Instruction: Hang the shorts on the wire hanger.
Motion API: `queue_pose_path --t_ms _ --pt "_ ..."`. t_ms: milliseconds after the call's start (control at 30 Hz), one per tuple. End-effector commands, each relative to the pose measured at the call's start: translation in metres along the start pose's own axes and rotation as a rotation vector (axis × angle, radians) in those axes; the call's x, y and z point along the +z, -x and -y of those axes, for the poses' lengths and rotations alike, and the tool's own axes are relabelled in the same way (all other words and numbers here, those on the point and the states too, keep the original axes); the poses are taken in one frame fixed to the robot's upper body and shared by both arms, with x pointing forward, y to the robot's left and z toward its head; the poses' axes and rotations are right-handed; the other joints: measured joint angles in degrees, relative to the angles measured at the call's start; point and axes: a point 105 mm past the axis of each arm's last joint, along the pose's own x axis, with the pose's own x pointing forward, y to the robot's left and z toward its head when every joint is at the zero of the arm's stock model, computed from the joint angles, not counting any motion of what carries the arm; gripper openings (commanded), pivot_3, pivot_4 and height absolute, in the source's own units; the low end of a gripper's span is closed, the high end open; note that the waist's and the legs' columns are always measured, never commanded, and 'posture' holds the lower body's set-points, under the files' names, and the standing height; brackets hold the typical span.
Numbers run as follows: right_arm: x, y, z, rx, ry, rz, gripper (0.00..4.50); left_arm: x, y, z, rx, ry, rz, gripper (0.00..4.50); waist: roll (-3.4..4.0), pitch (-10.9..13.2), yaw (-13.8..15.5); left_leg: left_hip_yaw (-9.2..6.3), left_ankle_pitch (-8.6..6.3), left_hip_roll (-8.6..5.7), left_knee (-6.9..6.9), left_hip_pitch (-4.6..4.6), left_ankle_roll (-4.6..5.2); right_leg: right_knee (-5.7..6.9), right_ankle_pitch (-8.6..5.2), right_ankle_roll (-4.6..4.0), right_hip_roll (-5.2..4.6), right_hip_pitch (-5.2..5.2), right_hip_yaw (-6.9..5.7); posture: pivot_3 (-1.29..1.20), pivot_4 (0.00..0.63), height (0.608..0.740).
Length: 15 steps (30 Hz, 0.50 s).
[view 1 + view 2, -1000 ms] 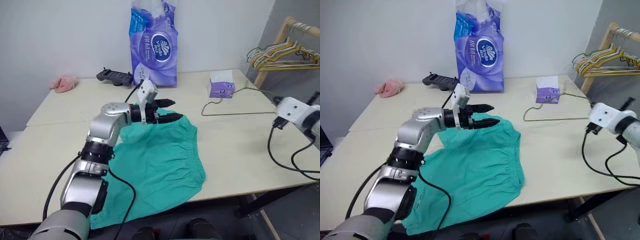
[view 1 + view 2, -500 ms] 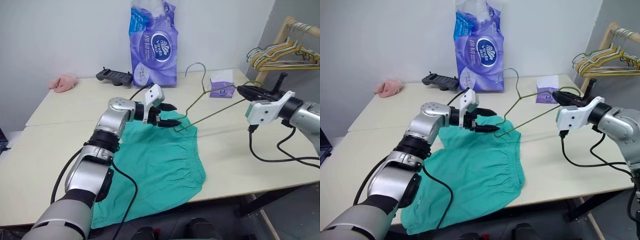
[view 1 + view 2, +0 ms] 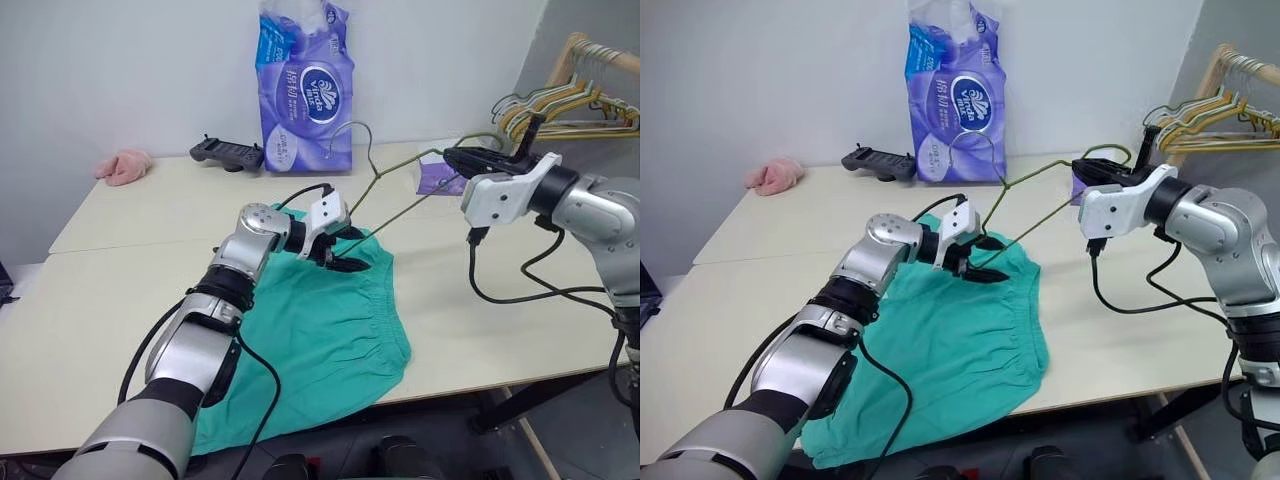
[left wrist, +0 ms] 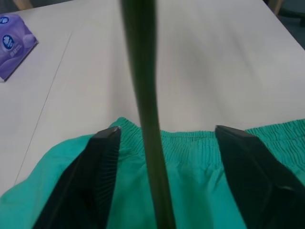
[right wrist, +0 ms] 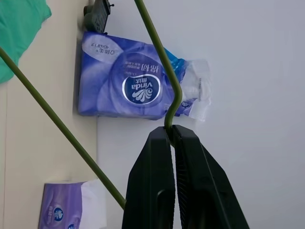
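- Now my right gripper (image 5: 171, 136) is pinched shut on the hanger (image 3: 400, 205), gripping the wire at one bend, and holds it up off the table (image 3: 130, 260).
- From that grip, the hanger slants down toward the shorts (image 3: 320, 340), its hook (image 3: 352, 135) in the air in front of the purple paper pack (image 3: 305, 95).
- My left gripper (image 3: 345, 250) sits over the waistband edge of the shorts, fingers (image 4: 102, 162) spread apart with nothing between them but one hanger wire passing through the gap; whether the tips touch the cloth I cannot tell.
- Shorts lie flat on the table, waistband toward the right side, one leg hanging over the near edge.
- Elsewhere: a tissue box (image 3: 432, 178) behind the hanger, a black controller (image 3: 225, 152), a pink cloth (image 3: 125, 165) far left, and more hangers on a rack (image 3: 575, 105) at right.
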Motion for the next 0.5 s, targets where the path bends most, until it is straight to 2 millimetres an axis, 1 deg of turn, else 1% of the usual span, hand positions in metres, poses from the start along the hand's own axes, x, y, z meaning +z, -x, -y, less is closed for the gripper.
queue_pose_path --t_ms 33,167,233,267,500 --pt "0.0084 0.0021 0.0182 -0.052 0.038 0.026 0.00 0.0137 0.0031 -0.0082 0.027 -0.037 0.029 2.28 0.00 0.00 0.00 0.01 0.00 0.00 0.00 0.00 0.00 0.00 0.00 0.00 0.00 0.00 0.00 -0.16 0.000 0.740" --pt "0.0081 0.0014 0.0173 -0.051 0.035 0.025 0.00 0.0144 0.0046 -0.0109 0.033 -0.037 0.031 1.00 0.00 0.00 0.00 0.01 0.00 0.00 0.00 0.00 0.00 0.00 0.00 0.00 0.00 0.00 0.00 -0.16 0.000 0.740" --pt "0.0087 0.0002 0.0177 -0.053 0.026 0.028 0.00 0.0155 0.0050 -0.0120 0.036 -0.036 0.036 0.27 0.00 0.00 0.00 0.01 0.00 0.00 0.00 0.00 0.00 0.00 0.00 0.00 0.00 0.00 0.00 -0.16 0.000 0.740" --pt "0.0088 0.0000 0.0178 -0.054 0.025 0.029 0.00 0.0161 0.0050 -0.0125 0.037 -0.035 0.039 0.07 0.00 0.00 -0.01 0.01 0.00 0.00 0.00 0.00 0.00 0.00 0.00 0.00 0.00 0.00 0.00 -0.16 0.000 0.740" --pt "0.0061 -0.0018 0.0139 -0.033 0.014 0.005 0.00 0.0179 0.0045 -0.0160 0.055 -0.050 0.033 0.02 0.00 0.00 -0.04 0.00 -0.01 0.00 0.02 -0.01 0.00 0.01 0.01 0.00 -0.01 -0.01 -0.01 -0.17 0.000 0.740"
